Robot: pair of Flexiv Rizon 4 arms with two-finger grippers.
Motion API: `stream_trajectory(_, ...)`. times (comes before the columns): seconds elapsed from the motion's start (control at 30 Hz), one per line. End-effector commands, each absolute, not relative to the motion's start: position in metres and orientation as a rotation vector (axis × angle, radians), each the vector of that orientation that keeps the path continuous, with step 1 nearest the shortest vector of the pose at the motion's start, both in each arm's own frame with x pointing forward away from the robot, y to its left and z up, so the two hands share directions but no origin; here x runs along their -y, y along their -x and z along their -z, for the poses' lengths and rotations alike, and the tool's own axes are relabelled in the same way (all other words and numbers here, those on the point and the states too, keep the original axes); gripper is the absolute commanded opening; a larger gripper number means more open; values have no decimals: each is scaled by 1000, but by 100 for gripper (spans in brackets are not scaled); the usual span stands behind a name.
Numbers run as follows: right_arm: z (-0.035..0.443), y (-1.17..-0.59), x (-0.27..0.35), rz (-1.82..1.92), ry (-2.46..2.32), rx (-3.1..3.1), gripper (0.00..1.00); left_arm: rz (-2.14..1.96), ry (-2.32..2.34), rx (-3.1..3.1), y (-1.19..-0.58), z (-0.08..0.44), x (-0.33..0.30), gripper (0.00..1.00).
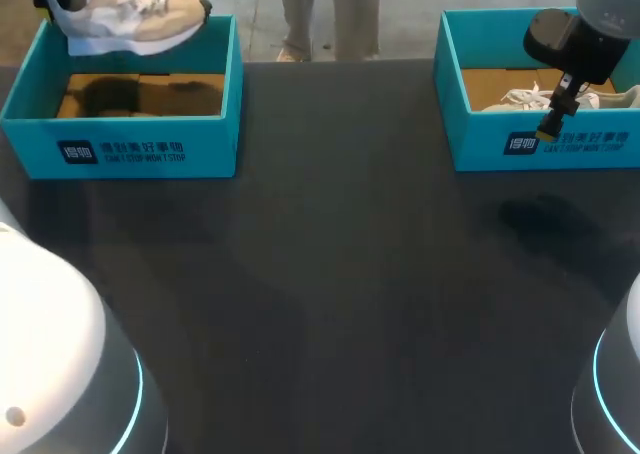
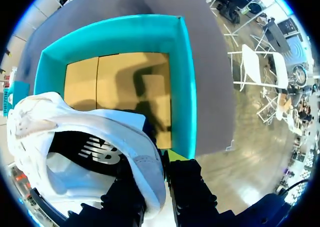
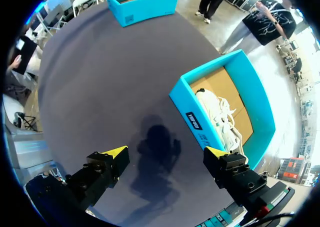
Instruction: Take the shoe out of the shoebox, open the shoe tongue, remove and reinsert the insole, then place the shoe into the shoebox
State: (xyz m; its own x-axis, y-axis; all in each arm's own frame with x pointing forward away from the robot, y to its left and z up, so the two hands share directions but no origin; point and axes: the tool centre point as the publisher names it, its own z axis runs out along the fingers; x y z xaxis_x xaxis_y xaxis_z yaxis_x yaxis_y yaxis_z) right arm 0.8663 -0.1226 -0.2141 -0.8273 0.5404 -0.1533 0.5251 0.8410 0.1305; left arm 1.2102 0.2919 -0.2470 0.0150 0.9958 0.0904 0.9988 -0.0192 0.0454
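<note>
Sneaker (image 1: 130, 19) hangs above the left shoebox (image 1: 120, 149), heel collar pinched in the left gripper (image 2: 164, 169): the taking-out step looks nearly done. Next, I judge, it needs setting on the table (image 1: 350, 274) for the tongue to be opened. The right gripper (image 3: 166, 157), fingers spread and empty, hovers beside the right shoebox (image 3: 197, 122).

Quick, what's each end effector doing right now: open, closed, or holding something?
Left end effector: closed on the shoe.
Right end effector: open, holding nothing.
</note>
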Motion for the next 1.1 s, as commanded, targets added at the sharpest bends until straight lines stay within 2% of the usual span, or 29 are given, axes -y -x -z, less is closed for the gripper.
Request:
stream_trajectory(0.03,214,-866,123,-124,-827,-2836,100,252,2244,2216,-1172,209,-289,0)
stream_trajectory(0.37,214,-866,123,-124,-827,-2836,100,293,2215,2260,-1160,188,-293,0)
stream_trajectory(1.1,214,-866,123,-124,-827,-2836,100,293,2215,2260,-1160,188,-293,0)
